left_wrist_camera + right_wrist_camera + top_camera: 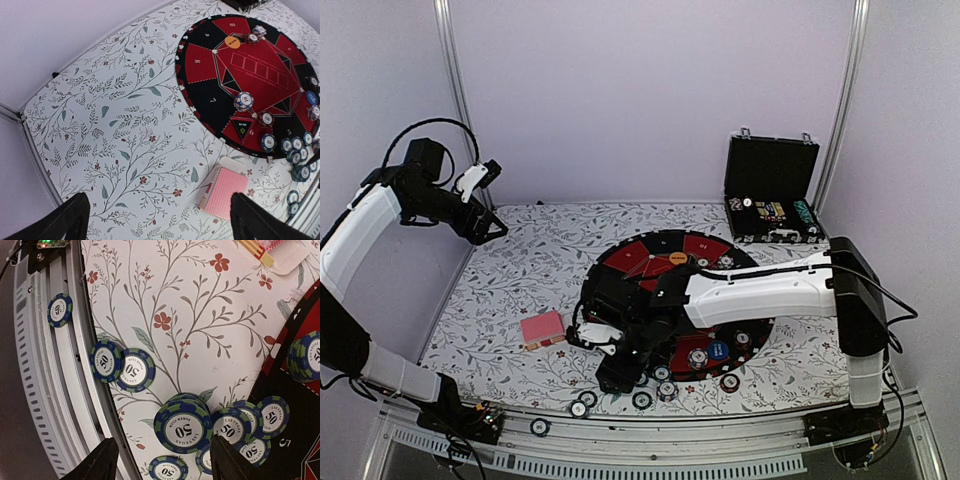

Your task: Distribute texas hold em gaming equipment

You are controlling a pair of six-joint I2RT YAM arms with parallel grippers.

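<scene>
A pink-red-backed card deck [542, 329] lies on the floral cloth left of the mat; it also shows in the left wrist view [225, 192]. My right gripper [620, 372] is low near the front edge, open [165, 465], with a stack of green-blue 50 chips [183, 427] between and just ahead of its fingers. Loose 50 chips [135, 370] lie around it, and one chip [59, 310] lies on the front rail. My left gripper [485, 225] is raised at the far left, open and empty [160, 227]. An orange button [678, 258] and a blue button [718, 350] lie on the mat.
The round red-and-black mat [665, 255] carries several chip stacks [244, 101]. The open black case [770, 200] stands at the back right. The metal front rail [45, 390] runs along the table's near edge. My right arm [770, 285] spans the mat.
</scene>
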